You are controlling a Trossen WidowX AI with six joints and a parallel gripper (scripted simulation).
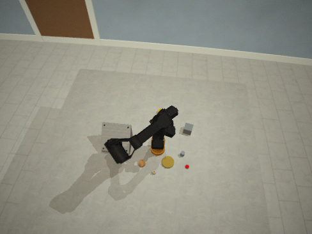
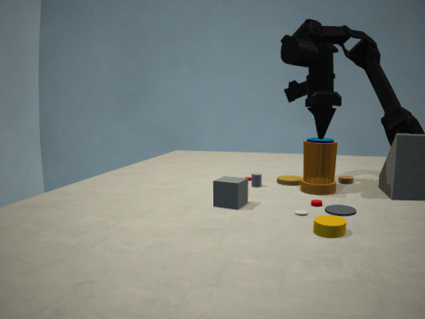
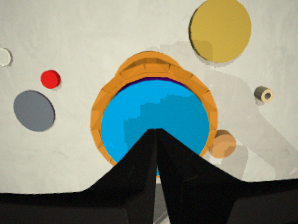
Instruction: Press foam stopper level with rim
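One closed gripper (image 2: 322, 136), tip touching blue foam stopper (image 2: 320, 140) below.

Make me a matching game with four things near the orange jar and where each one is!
Things:
1. blue foam stopper
2. grey cube
3. small red disc
4. black end effector

Places or states:
a. standing apart, left of the jar in the exterior view
b. shut to a point above the jar
c. in the mouth of the ribbed orange jar
d. lying flat in front of the jar

Pairs: 1-c, 2-a, 3-d, 4-b
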